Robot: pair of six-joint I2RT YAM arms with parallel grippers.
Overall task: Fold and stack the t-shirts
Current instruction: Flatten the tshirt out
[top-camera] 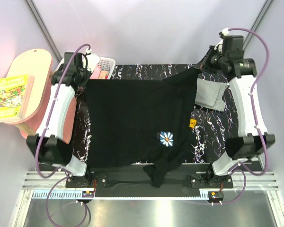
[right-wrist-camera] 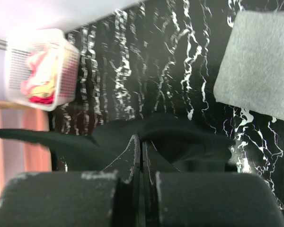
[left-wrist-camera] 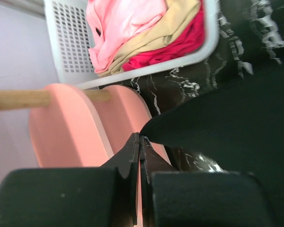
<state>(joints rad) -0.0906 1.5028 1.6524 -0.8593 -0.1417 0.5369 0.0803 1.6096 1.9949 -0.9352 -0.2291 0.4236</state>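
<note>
A black t-shirt (top-camera: 132, 118) with a white daisy print (top-camera: 166, 138) is stretched over the dark marbled table (top-camera: 208, 127), its near hem hanging off the front edge. My left gripper (top-camera: 84, 81) is shut on its far left corner; the left wrist view shows my left gripper (left-wrist-camera: 140, 137) pinching the black cloth (left-wrist-camera: 236, 123). My right gripper (top-camera: 200, 67) is shut on the far right corner, and in its wrist view my right gripper (right-wrist-camera: 141, 139) bites the bunched black cloth (right-wrist-camera: 180, 137). A folded light grey t-shirt (top-camera: 209, 94) (right-wrist-camera: 258, 66) lies at the right.
A white basket (top-camera: 108, 61) (left-wrist-camera: 71, 42) (right-wrist-camera: 14, 66) at the far left corner holds a pink shirt (left-wrist-camera: 118, 23), a tan shirt (left-wrist-camera: 156, 33) and a red shirt (left-wrist-camera: 170, 47). A pink stool (top-camera: 33, 71) with a yellow book (top-camera: 9, 92) stands left of the table.
</note>
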